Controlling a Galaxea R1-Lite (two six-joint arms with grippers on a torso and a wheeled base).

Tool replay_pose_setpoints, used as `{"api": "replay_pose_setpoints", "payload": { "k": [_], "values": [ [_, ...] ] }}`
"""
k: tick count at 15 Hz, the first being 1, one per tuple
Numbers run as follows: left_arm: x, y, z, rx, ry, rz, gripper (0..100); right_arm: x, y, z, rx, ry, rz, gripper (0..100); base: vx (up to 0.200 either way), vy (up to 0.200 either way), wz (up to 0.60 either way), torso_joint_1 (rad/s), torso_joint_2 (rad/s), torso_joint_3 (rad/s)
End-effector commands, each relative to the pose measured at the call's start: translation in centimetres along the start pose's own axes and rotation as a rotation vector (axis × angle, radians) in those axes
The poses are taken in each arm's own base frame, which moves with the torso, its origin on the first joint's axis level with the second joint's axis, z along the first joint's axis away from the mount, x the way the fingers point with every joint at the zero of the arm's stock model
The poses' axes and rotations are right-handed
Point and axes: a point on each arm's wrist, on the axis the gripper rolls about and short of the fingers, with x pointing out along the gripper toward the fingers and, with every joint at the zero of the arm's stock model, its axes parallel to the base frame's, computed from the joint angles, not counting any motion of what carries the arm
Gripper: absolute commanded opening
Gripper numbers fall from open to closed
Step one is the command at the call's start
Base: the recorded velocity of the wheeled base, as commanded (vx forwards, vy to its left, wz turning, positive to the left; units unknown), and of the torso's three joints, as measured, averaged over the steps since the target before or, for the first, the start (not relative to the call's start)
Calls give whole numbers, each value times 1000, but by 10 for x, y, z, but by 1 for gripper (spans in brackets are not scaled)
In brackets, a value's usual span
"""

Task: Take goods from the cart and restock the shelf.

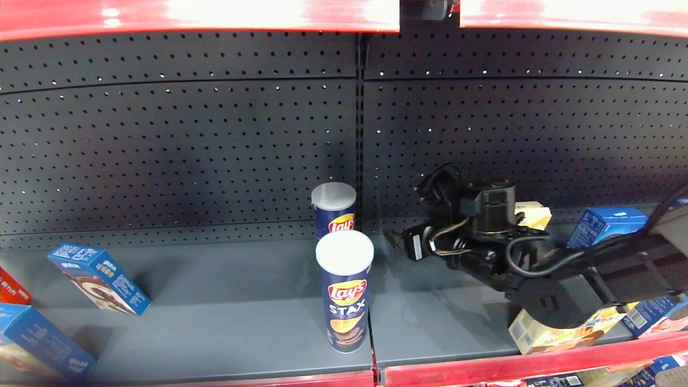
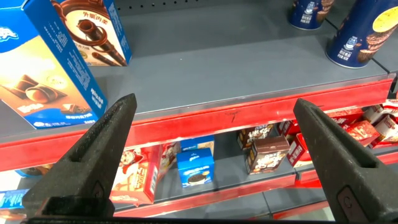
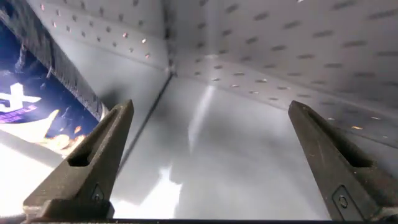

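Our right gripper (image 3: pixel 209 109), fingers spread and holding nothing, sits low over the shelf (image 1: pixel 215 312), aimed at the corner under the pegboard back wall (image 1: pixel 188 161). The rear chip can (image 1: pixel 334 209) stands upright just to its left, with the front chip can (image 1: pixel 344 290) in line nearer the shelf edge. We judge the right arm the nearer to both. Any retreat must clear the yellow box (image 1: pixel 537 336) under its forearm. Our left gripper (image 2: pixel 214 102), also spread and empty, hangs off the red lip (image 2: pixel 249 112) near the blue boxes (image 1: pixel 99 278).
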Motion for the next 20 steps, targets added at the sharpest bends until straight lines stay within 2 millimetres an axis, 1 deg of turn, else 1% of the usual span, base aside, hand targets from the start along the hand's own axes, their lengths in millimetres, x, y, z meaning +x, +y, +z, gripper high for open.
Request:
{"api": "replay_pose_setpoints", "payload": {
  "k": [1,2,3,5,7,9,11,13,14,17,19,20],
  "values": [
    [0,0,0,0,3,0,100,-67,-7,19,10,-63,11,100,0,0,0,0,0,0],
    [0,0,0,0,1,2,100,-90,-8,17,18,-67,23,100,0,0,0,0,0,0],
    [0,0,0,0,3,0,100,-106,-10,16,20,-81,27,100,0,0,0,0,0,0],
    [0,0,0,0,3,2,100,-129,-16,22,22,-129,30,100,0,0,0,0,0,0],
    [0,0,0,0,3,0,100,-154,-23,40,39,-217,34,100,0,0,0,0,0,0],
    [0,0,0,0,1,0,100,-170,-22,40,13,-225,56,100,0,0,0,0,0,0],
    [0,0,0,0,1,0,100,-170,-21,36,-14,-197,27,100,0,0,0,0,0,0],
    [0,0,0,0,1,0,100,-161,-19,33,-9,-175,-76,100,0,0,0,0,0,0],
    [0,0,0,0,1,0,100,-157,-22,27,-2,-145,-248,100,0,0,0,0,0,0],
    [0,0,0,0,1,0,100,-160,-23,28,-26,-154,-227,100,0,0,0,0,0,0],
    [0,0,0,0,1,0,100,-159,-23,28,-28,-153,-223,100,0,0,0,0,0,0],
    [0,0,0,0,1,0,100,-159,-23,28,-28,-154,-223,100,0,0,600,7,7,7]
  ]
}}
